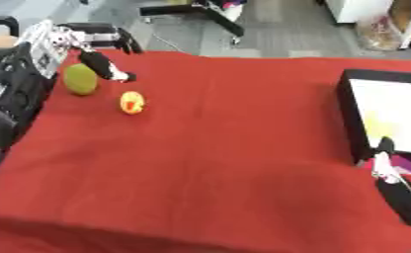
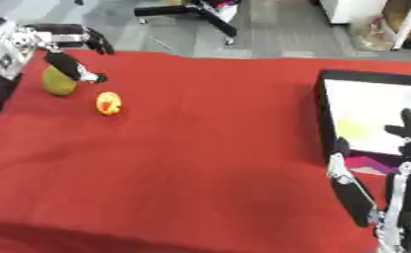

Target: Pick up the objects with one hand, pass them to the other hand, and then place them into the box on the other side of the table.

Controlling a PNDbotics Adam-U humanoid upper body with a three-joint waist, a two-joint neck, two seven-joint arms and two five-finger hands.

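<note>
A green round fruit (image 1: pixel 81 79) lies on the red cloth at the far left, and a small orange-yellow object (image 1: pixel 132 103) sits just to its right. My left hand (image 1: pixel 95 52) hangs open above the green fruit, fingers spread over and beyond it, thumb pointing down toward the orange object, touching neither as far as I can see. A black box with a white floor (image 2: pixel 364 116) stands at the right edge, with a pale yellow thing (image 2: pixel 356 129) inside. My right hand (image 2: pixel 399 197) is held open above the table at the lower right, fingers up, next to the box's near corner.
The red cloth (image 1: pixel 226 148) covers the table. A purple patch (image 2: pixel 369 165) shows at the box's near edge. Beyond the table's far edge are a chair base (image 1: pixel 200 12) and grey floor.
</note>
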